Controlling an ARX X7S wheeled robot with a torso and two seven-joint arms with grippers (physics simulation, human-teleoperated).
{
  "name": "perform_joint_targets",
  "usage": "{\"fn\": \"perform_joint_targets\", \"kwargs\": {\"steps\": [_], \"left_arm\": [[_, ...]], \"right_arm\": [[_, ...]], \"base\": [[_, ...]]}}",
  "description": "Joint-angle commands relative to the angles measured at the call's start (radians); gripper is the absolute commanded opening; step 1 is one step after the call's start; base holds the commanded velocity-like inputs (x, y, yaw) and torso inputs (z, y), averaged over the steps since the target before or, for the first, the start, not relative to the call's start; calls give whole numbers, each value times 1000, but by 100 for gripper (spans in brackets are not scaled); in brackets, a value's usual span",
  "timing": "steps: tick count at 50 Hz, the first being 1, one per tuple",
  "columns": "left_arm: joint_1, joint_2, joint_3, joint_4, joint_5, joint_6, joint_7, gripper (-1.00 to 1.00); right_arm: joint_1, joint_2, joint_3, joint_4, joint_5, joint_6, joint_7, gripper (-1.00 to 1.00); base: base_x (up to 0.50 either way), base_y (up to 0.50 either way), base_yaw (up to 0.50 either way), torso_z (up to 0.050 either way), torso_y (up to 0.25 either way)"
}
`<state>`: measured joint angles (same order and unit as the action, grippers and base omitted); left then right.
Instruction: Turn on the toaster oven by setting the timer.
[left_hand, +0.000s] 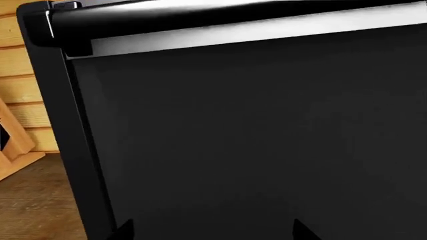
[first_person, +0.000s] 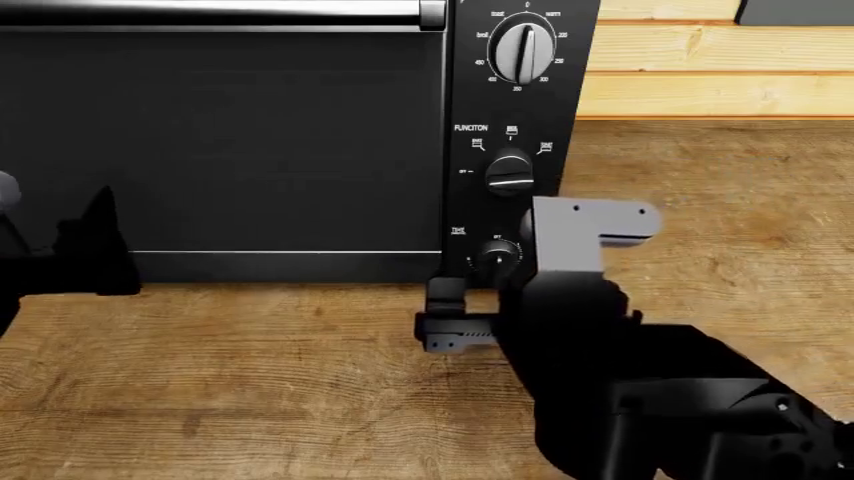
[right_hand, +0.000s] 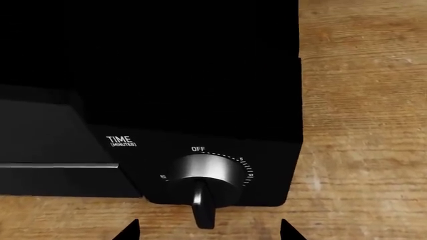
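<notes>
The timer (right_hand: 202, 175) sits lowest on the toaster oven (first_person: 227, 140) knob panel, at its bottom right corner, pointer under the OFF mark in your right wrist view. Your right gripper (right_hand: 208, 231) is spread wide, its two finger tips flanking the knob with a gap on both sides, nothing held. Right of the panel edge the wooden counter (first_person: 721, 200) lies open; the oven's front edge meets it just below the knob. In the head view the right arm covers part of the panel beside the timer, and the oven's top is cut off. Your left gripper (left_hand: 212, 231) faces the dark glass door (left_hand: 253, 140) close up; only two finger tips show, set apart, gripping nothing.
</notes>
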<state>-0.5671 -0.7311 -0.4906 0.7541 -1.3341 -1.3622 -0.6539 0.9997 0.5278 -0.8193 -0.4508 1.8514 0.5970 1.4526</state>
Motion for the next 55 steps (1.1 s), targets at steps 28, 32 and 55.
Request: {"fn": "perform_joint_targets", "kwargs": {"steps": [28, 32, 55], "left_arm": [[53, 8, 19, 22, 82, 105, 39, 100], [52, 7, 21, 23, 81, 108, 38, 100], [58, 6, 36, 12, 79, 123, 30, 100]], "right_arm": [[-41, -12, -52, 0, -156, -7, -45, 100], [-41, -11, -50, 6, -159, -11, -49, 100], [-45, -20, -57, 28, -205, -26, -73, 100]], "base": [[0, 0, 0, 0, 0], [0, 0, 0, 0, 0], [0, 0, 0, 0, 0]]}}
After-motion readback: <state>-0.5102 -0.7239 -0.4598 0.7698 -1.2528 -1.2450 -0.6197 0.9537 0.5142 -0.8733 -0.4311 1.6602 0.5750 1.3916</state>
